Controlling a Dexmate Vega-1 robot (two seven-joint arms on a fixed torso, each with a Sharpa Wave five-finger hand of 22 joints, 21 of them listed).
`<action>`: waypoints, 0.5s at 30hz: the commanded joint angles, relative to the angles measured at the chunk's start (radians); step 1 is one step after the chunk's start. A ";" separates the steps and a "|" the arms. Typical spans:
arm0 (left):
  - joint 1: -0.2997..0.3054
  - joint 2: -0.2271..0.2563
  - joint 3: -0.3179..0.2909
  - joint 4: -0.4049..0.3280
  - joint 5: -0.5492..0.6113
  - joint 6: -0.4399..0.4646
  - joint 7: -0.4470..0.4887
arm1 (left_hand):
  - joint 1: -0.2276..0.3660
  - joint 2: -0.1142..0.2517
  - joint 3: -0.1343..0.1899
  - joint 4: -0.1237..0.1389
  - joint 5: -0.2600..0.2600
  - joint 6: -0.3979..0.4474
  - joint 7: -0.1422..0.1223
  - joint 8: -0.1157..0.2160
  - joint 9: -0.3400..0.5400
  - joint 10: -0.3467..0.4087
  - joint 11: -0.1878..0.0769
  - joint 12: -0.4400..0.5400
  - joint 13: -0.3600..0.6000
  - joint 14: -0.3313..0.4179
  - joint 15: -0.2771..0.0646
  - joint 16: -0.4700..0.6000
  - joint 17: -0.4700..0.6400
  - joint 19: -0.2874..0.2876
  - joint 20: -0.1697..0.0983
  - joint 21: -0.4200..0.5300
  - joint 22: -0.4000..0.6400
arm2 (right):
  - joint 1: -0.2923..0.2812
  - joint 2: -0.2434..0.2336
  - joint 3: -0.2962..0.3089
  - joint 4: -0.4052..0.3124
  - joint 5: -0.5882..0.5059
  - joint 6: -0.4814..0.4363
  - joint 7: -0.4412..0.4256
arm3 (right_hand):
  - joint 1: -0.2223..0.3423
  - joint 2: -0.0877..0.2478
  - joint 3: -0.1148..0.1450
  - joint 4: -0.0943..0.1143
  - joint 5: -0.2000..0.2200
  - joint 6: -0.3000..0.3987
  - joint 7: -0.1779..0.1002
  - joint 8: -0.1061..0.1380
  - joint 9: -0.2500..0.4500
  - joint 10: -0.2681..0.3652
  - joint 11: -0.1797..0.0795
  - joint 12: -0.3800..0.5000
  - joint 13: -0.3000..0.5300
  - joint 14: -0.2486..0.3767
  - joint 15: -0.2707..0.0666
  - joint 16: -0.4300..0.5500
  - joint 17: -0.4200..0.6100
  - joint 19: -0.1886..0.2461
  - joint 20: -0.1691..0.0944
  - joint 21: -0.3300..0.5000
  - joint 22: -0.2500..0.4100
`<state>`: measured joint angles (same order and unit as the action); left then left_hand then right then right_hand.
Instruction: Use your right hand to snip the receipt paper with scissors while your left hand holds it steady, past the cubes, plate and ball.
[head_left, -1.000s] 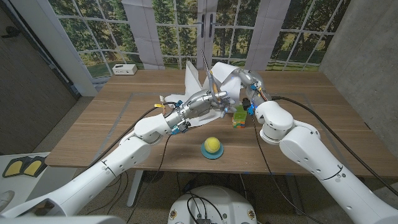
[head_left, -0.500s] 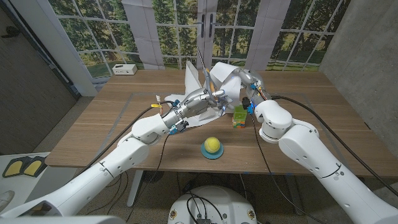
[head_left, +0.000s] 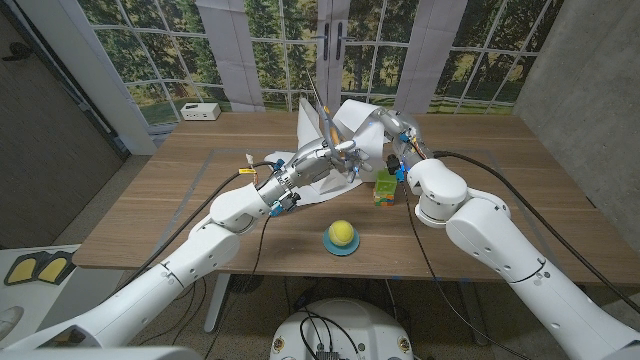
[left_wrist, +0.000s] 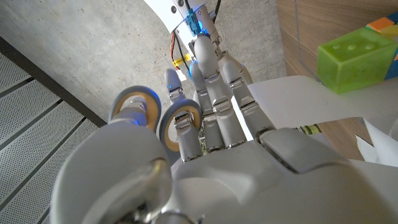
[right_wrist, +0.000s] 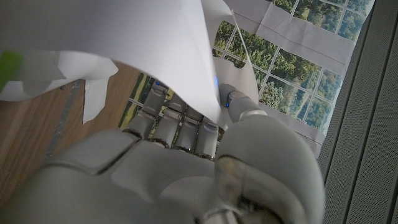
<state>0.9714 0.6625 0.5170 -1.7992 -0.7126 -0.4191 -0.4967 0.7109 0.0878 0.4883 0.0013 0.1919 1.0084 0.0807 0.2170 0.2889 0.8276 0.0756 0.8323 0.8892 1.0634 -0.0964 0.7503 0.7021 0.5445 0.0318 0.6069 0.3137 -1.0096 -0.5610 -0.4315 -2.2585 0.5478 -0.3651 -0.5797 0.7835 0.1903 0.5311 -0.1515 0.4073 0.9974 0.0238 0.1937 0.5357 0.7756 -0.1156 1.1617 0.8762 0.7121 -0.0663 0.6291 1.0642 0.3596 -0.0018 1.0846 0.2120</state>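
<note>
White receipt paper (head_left: 357, 118) stands crumpled at the table's far middle. My left hand (head_left: 325, 160) grips the scissors (head_left: 321, 112), whose blades point up beside the paper. In the left wrist view the scissors' ring handles (left_wrist: 177, 121) sit against that hand's fingers (left_wrist: 217, 93), with the paper (left_wrist: 298, 99) just beyond them. My right hand (head_left: 397, 128) holds the paper's right side. In the right wrist view a sheet of the paper (right_wrist: 155, 37) hangs between that hand's thumb and fingers (right_wrist: 177, 127).
A green cube (head_left: 384, 187) with other coloured cubes stands just right of my left hand, also the green cube (left_wrist: 351, 56). A yellow ball (head_left: 343, 233) sits on a small blue plate (head_left: 343, 249) near the front edge. A white box (head_left: 202, 111) lies far left.
My left arm has drawn slightly to the left and the scissors' blades have tipped a little leftward. The right hand has stayed nearly still at the paper.
</note>
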 joint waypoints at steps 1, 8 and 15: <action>0.005 -0.040 -0.007 0.056 -0.051 -0.035 -0.014 | 0.030 0.083 0.098 0.010 -0.010 0.075 0.073 0.007 0.004 0.130 -0.122 0.014 0.015 0.044 -0.039 0.009 0.009 0.009 -0.013 0.014 0.005 | 0.027 0.000 -0.031 0.023 -0.022 -0.008 0.019 | 0.011 -0.002 -0.003 0.000 0.006 0.035 0.019 0.007 0.001 0.016 -0.001 0.003 -0.008 0.016 -0.141 0.008 0.001 0.015 -0.005 0.016 0.001; 0.008 -0.050 -0.015 0.059 -0.040 -0.045 0.006 | 0.022 0.077 0.100 0.002 -0.013 0.082 0.071 0.007 0.006 0.138 -0.122 0.023 0.024 0.047 -0.043 0.015 0.018 0.010 -0.015 0.022 0.008 | 0.038 -0.012 -0.038 0.022 -0.029 -0.025 0.035 | 0.047 -0.020 -0.045 -0.020 -0.002 0.032 0.011 0.004 0.001 0.066 0.009 0.021 0.004 0.108 -0.145 0.166 0.104 0.076 -0.013 0.102 0.012; 0.000 -0.045 -0.012 0.065 -0.039 -0.056 -0.025 | 0.016 0.076 0.101 -0.003 -0.013 0.088 0.071 0.007 0.008 0.139 -0.123 0.025 0.027 0.046 -0.043 0.019 0.025 0.008 -0.015 0.027 0.009 | 0.046 -0.012 -0.023 0.037 -0.018 -0.024 0.044 | 0.051 -0.019 -0.056 -0.017 -0.003 0.034 0.011 0.002 -0.003 0.070 0.011 0.017 0.001 0.100 -0.146 0.178 0.099 0.071 -0.017 0.117 0.013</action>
<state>0.9770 0.6245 0.5059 -1.7491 -0.7451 -0.4576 -0.4968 0.7109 0.0878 0.4952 -0.0055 0.1845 1.0128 0.0764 0.2187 0.2951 0.8311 0.0793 0.8512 0.9120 1.0641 -0.0963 0.7630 0.7206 0.5517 0.0247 0.6262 0.3186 -0.9792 -0.5676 -0.4586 -2.2389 0.5292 -0.3808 -0.5534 0.8232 0.1728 0.4797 -0.1693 0.4064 1.0275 0.0320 0.1956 0.5302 0.8294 -0.0949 1.1763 0.8751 0.8111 -0.0947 0.7993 1.1650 0.4309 -0.0161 1.1918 0.2212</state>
